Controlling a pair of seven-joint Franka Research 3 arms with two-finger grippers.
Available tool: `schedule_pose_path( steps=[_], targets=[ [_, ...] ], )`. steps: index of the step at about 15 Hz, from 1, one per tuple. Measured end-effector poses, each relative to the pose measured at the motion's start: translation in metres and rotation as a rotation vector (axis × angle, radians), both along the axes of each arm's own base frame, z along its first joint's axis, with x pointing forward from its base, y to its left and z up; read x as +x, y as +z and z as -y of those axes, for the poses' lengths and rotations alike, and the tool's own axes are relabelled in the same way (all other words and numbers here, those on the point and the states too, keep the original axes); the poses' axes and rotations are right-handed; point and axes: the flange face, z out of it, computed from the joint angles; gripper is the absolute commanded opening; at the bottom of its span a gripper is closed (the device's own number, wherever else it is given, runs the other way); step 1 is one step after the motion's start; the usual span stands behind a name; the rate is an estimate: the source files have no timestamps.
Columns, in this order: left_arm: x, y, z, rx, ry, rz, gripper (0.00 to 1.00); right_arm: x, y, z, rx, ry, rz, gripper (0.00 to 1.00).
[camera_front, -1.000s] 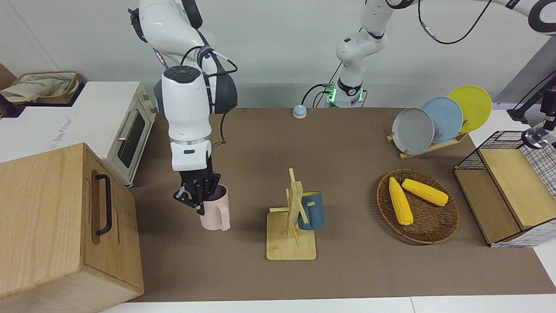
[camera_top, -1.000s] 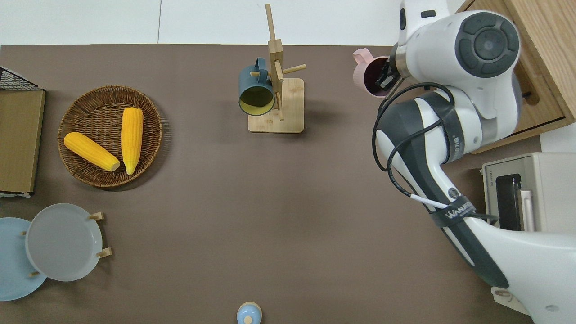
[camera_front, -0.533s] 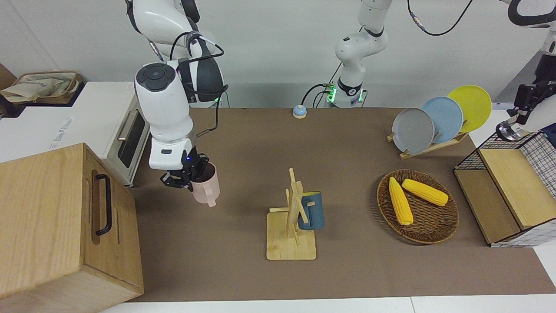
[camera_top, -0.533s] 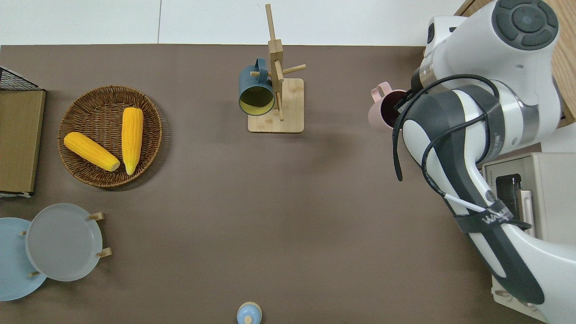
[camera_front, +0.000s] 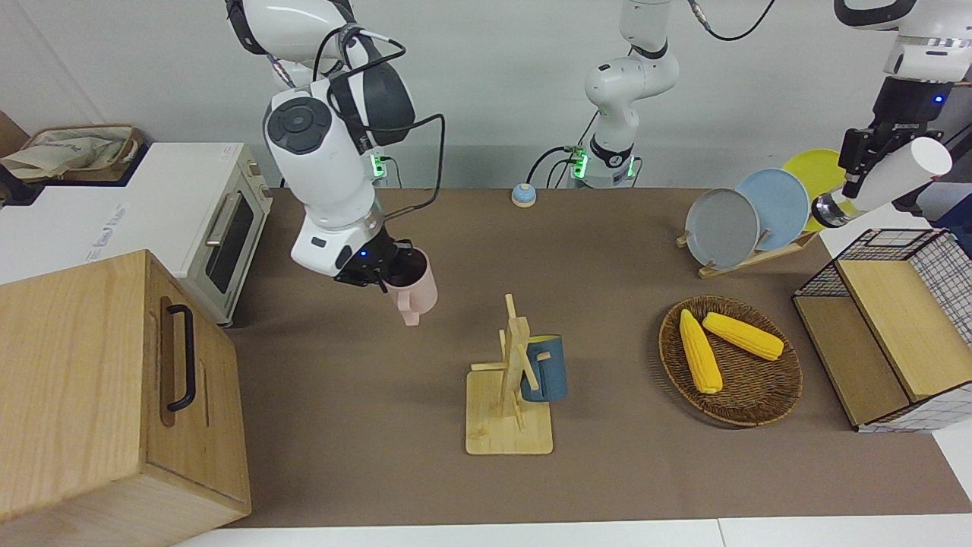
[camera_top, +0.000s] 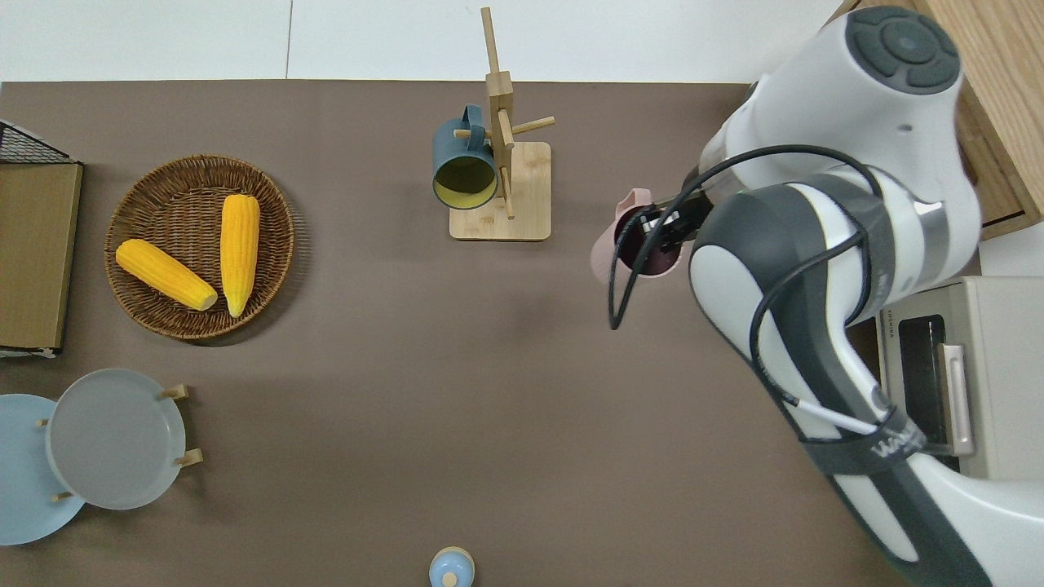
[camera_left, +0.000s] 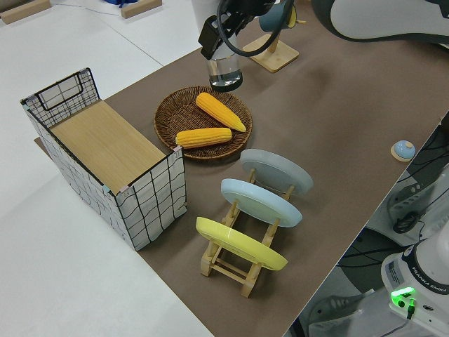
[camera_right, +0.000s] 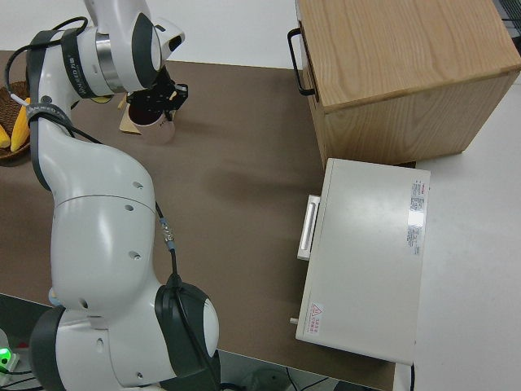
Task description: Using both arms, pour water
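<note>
Up high, saw the right gripper [camera_front: 386, 278] clamped on the rim of the pink mug [camera_front: 418, 293], with one finger inside and one outside; found the mug lifted off the table with its mouth up; from overhead, found it over the bare brown mat [camera_top: 367, 359], beside the wooden mug rack [camera_top: 499, 191] and toward the right arm's end of the table.

Also saw the left gripper [camera_front: 859, 169] raised in the air and closed around a white bottle [camera_front: 892, 176]; found the bottle tilted, see-through end low and white end high; could not tell what lay under it, with nothing of it in the overhead view.

Down on the mat, saw a dark blue mug [camera_front: 544, 369] hanging on the mug rack; toward the left arm's end, saw a round wicker basket [camera_front: 767, 406] with two yellow corn cobs [camera_front: 700, 351] lying in it, close together; nearer to the robots than the basket, saw a wooden plate rack [camera_front: 748, 260] holding a grey plate [camera_front: 721, 228], a light blue plate [camera_front: 782, 207] and a yellow plate [camera_front: 816, 171] on edge; at that same end, saw a wire basket [camera_front: 945, 262]; at the right arm's end, saw a wooden box [camera_front: 91, 395] with a black handle, and a white toaster oven [camera_front: 220, 228] just beside it, nearer to the robots; saw a small blue bell [camera_front: 523, 195] at the mat's edge nearest the robots.
</note>
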Motion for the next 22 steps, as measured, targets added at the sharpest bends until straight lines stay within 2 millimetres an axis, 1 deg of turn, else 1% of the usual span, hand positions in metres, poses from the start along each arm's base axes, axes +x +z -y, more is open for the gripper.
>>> schedule_pose_path(
  steps=[2, 3, 5, 8, 11, 14, 16, 19, 22],
  targets=[
    [-0.013, -0.006, 0.014, 0.004, -0.003, -0.002, 0.0, -0.015, 0.005, -0.04, 0.014, -0.097, -0.026, 0.031],
    [-0.025, -0.013, 0.024, 0.007, -0.002, 0.005, 0.0, -0.027, 0.009, -0.066, 0.022, -0.167, -0.044, 0.031],
    [-0.047, -0.03, 0.042, 0.011, -0.005, 0.007, 0.0, -0.044, 0.018, -0.103, 0.047, -0.32, -0.059, 0.029],
    [-0.069, -0.044, 0.058, 0.018, -0.012, 0.006, 0.0, -0.052, 0.02, -0.128, 0.097, -0.451, -0.07, 0.029],
    [-0.089, -0.056, 0.072, 0.024, -0.021, -0.001, 0.0, -0.056, 0.016, -0.152, 0.175, -0.593, -0.089, 0.029],
    [-0.103, -0.065, 0.081, 0.027, -0.027, -0.01, 0.0, -0.066, 0.002, -0.184, 0.228, -0.699, -0.102, 0.029],
    [-0.11, -0.071, 0.086, 0.027, -0.036, -0.016, 0.0, -0.071, -0.011, -0.206, 0.26, -0.75, -0.121, 0.031],
    [-0.12, -0.08, 0.095, 0.025, -0.05, -0.025, 0.0, -0.08, -0.041, -0.241, 0.278, -0.782, -0.158, 0.035],
    [-0.13, -0.093, 0.106, 0.019, -0.066, -0.038, 0.0, -0.087, -0.074, -0.265, 0.268, -0.781, -0.181, 0.039]
  ],
)
